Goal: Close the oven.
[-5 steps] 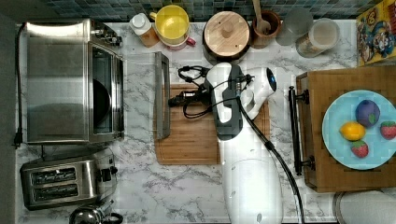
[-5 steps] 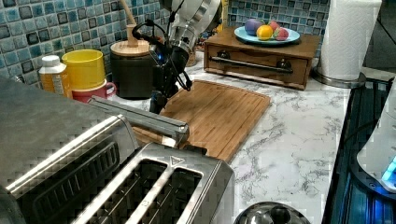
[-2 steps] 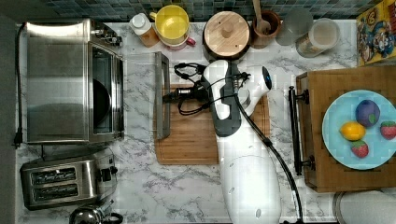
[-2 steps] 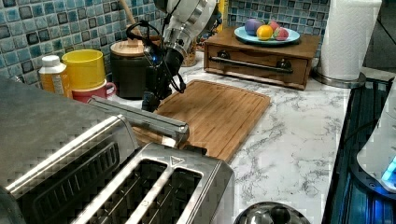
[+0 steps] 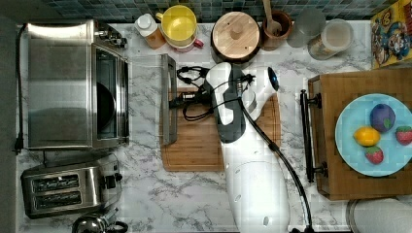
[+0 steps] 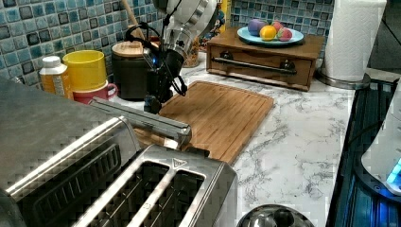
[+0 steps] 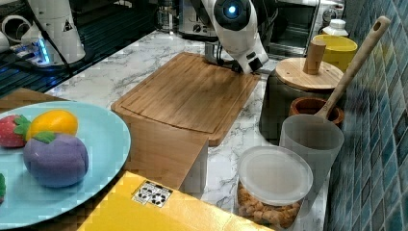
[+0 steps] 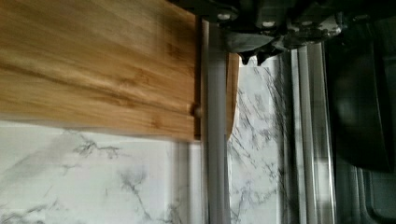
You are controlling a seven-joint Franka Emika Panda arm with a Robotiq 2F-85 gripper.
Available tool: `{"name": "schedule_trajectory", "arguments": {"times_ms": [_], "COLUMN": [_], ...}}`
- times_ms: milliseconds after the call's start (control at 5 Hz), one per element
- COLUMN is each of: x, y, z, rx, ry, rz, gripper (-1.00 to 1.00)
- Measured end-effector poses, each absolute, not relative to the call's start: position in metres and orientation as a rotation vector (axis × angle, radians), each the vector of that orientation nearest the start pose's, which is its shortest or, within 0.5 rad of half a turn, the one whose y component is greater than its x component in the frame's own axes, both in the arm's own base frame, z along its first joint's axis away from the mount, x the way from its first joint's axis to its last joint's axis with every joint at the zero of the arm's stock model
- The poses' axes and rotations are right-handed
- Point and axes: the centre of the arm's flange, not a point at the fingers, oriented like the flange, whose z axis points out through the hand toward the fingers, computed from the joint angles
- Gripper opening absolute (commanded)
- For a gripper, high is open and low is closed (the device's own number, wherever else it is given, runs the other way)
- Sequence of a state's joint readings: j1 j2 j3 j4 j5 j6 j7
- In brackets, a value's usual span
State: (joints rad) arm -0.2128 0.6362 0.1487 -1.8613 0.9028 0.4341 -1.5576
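The oven (image 5: 63,82) stands at the top view's left, a steel box with a dark inside. Its glass door (image 5: 145,102) lies folded down flat over the counter. The long metal bar handle (image 5: 168,121) runs along the door's free edge, over the edge of the wooden board. My gripper (image 5: 176,103) is low at the middle of that handle, reaching in from the top view's right. In the left view the gripper (image 6: 152,100) touches the door's edge by the handle (image 6: 151,124). The wrist view has the fingertips (image 8: 244,57) close together beside the bar (image 8: 215,140), holding nothing.
A bamboo cutting board (image 5: 218,145) lies under my arm. A two-slot toaster (image 5: 63,189) sits beside the oven. A yellow cup (image 5: 179,22), a bottle (image 5: 148,29) and a lidded dark jar (image 5: 235,31) line the back wall. A wooden drawer box (image 5: 335,160) carries a fruit plate.
My arm has edged slightly toward the top view's left, the gripper staying low by the door handle. The door still lies flat.
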Motion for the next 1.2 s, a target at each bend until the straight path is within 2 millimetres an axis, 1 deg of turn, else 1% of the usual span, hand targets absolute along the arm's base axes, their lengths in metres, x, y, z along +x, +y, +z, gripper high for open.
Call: {"name": "schedule_trajectory", "arguments": {"times_ms": [200, 400, 600, 800, 1000, 1200], "x": [0.598, 0.599, 0.597, 0.593, 0.593, 0.597], "y": [0.019, 0.022, 0.021, 0.021, 0.024, 0.042], "z": [0.161, 0.159, 0.162, 0.172, 0.194, 0.221], "rx": [-2.228, -2.236, -2.232, -2.255, -2.353, -2.446], "ry": [-0.113, -0.107, -0.088, -0.071, -0.109, -0.167], "rz": [0.147, 0.144, 0.132, 0.117, 0.097, 0.108], "gripper": [-1.0, -1.0, -1.0, -1.0, -1.0, -1.0]}}
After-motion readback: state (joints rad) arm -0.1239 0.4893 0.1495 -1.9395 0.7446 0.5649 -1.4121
